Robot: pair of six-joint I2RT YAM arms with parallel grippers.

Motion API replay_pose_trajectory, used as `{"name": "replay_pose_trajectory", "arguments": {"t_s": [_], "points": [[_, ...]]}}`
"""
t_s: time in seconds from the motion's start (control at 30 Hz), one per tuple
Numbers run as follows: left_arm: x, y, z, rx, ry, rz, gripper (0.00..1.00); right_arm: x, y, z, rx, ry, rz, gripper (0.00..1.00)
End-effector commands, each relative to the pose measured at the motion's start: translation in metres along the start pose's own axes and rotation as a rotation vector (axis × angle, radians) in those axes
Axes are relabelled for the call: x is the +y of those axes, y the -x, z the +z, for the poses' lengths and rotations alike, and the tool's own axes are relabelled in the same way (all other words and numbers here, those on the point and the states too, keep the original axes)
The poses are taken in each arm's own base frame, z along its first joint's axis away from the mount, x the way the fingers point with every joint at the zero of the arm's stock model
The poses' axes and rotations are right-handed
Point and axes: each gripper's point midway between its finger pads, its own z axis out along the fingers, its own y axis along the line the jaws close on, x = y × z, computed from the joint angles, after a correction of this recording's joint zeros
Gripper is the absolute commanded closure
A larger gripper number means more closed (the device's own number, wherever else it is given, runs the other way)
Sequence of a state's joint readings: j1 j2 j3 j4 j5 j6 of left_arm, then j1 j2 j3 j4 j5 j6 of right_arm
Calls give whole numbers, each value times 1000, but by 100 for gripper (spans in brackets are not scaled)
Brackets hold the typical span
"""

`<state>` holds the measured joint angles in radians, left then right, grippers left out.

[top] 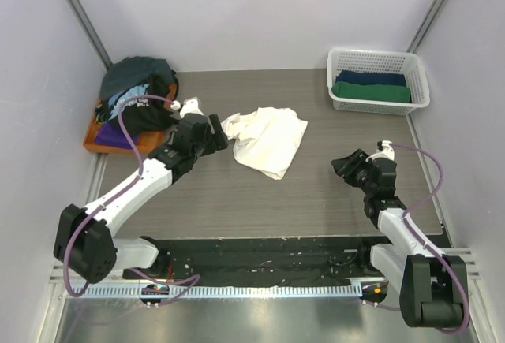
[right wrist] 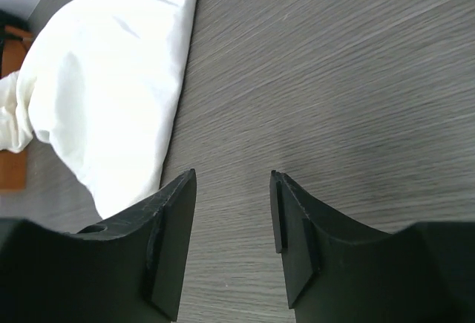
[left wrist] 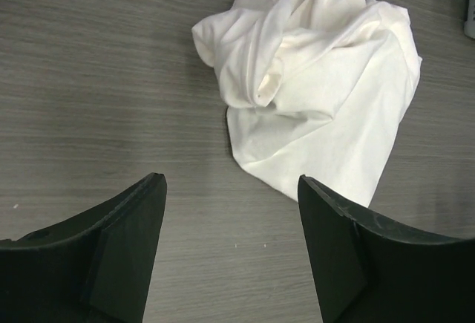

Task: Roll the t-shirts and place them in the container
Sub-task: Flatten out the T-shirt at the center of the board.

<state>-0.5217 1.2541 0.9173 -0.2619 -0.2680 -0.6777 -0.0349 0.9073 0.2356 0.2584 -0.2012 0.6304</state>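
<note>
A cream-white t-shirt (top: 268, 138) lies crumpled in a loose heap on the middle of the table; no print shows. It also fills the upper right of the left wrist view as the white t-shirt (left wrist: 319, 93), and the upper left of the right wrist view as the white t-shirt (right wrist: 104, 93). My left gripper (top: 219, 134) hovers just left of the heap, open, with bare table between its fingers (left wrist: 126, 241). Well to the right of the shirt my right gripper (top: 343, 163) is open and empty. A pile of dark t-shirts (top: 134, 95) rests at the back left.
The dark pile sits on a flat orange tray (top: 96, 144) against the left wall. A white lattice basket (top: 379, 81) at the back right holds folded navy and green shirts. Grey walls close in both sides.
</note>
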Motion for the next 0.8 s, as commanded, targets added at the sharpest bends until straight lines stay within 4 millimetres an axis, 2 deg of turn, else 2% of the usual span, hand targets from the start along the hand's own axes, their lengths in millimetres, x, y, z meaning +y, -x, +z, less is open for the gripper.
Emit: {"name": "replay_pose_trajectory", "arguments": {"t_s": [0.0, 0.07, 0.13, 0.27, 0.33, 0.43, 0.47, 0.5, 0.53, 0.57, 0.6, 0.7, 0.73, 0.77], "points": [[-24, 27, 18, -64, -44, 64, 20, 34, 2, 5, 15, 169, -34, 47], [-29, 26, 33, -62, -48, 64, 16, 34, 0, 6, 25, 167, -40, 45], [-34, 23, 45, -55, -58, 66, 18, 35, 0, 7, 25, 168, -46, 45], [-29, 35, 77, -80, 51, 91, 20, 33, 0, 6, 18, 156, -51, 45], [-32, 39, 86, -87, 60, 101, 22, 32, 1, 6, 16, 153, -52, 45], [-41, 48, 104, -101, 68, 124, 56, 32, 2, 7, 13, 150, -52, 45], [-42, 49, 107, -95, 78, 135, 81, 31, 1, 7, 15, 148, -51, 45], [-42, 54, 113, -89, 105, 159, 92, 31, 1, 7, 13, 146, -53, 45], [-41, 57, 113, -85, 123, 165, 100, 31, 1, 7, 13, 146, -53, 45], [-43, 61, 113, -90, 129, 166, 100, 31, 1, 6, 12, 144, -53, 45], [-57, 78, 109, -118, 92, 154, 100, 30, 2, 6, 11, 140, -54, 45], [-100, 107, 91, -173, -64, 120, 100, 30, 4, 5, 2, 136, -56, 45], [-134, 130, 72, -219, -192, 106, 100, 30, 3, 5, 2, 136, -56, 45], [-157, 137, 59, -237, -256, 110, 100, 30, 4, 5, -1, 135, -57, 45]]}}
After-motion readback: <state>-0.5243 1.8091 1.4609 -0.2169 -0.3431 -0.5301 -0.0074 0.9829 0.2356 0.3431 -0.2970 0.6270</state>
